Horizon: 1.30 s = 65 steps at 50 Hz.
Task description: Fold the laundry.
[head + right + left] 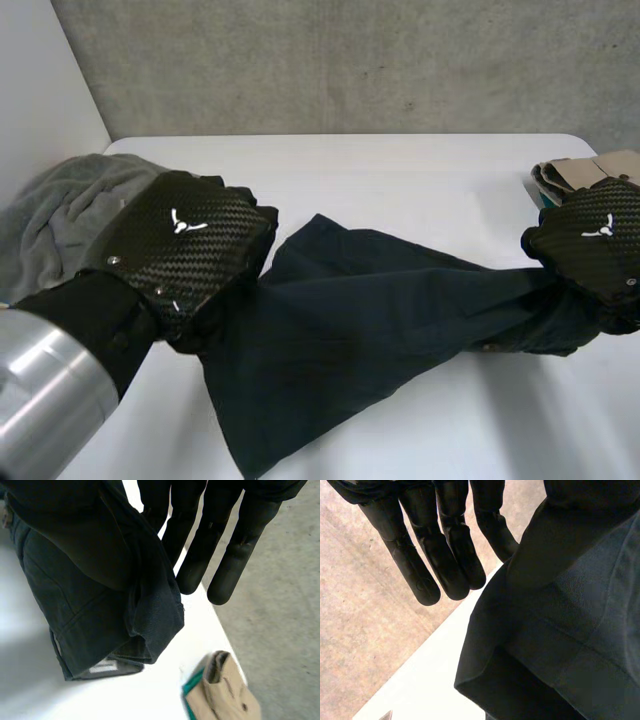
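A dark navy garment (380, 320) hangs stretched between my two hands above the white table (400, 170). My left hand (185, 245) holds its left end. In the left wrist view the fingers (445, 555) point straight out while the cloth (570, 630) is pinched at the thumb side under the palm. My right hand (595, 245) holds the right end. Its fingers (225, 545) are also straight, with the garment (100, 580) gripped beside them. A waistband with a small label hangs below that hand.
A crumpled grey cloth (60, 215) lies at the table's left edge behind my left arm. A folded beige piece with a teal edge (575, 172) sits at the far right corner, seen past the right fingertips (225, 695). A concrete wall stands behind the table.
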Each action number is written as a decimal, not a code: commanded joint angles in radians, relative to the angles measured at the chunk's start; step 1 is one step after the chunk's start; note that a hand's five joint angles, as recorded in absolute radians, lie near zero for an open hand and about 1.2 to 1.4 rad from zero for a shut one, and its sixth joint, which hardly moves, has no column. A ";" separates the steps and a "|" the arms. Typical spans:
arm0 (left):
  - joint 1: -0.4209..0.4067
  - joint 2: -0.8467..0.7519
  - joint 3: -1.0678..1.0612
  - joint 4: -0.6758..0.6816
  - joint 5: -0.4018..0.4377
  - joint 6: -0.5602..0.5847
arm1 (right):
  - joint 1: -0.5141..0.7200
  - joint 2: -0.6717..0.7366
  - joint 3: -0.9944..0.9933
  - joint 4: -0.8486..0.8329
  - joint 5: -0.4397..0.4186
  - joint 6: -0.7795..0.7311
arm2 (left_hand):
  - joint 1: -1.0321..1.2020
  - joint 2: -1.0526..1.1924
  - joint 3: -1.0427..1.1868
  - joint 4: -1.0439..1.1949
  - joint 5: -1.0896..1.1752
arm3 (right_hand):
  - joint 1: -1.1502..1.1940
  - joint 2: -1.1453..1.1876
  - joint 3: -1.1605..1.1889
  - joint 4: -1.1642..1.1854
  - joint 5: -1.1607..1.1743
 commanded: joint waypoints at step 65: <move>0.190 -0.156 -0.257 0.122 0.057 0.179 | 0.166 0.644 -0.170 -0.153 0.141 0.005 | 0.250 0.203 0.211 0.199 0.217 | 0.301 0.231 0.201 0.199 0.234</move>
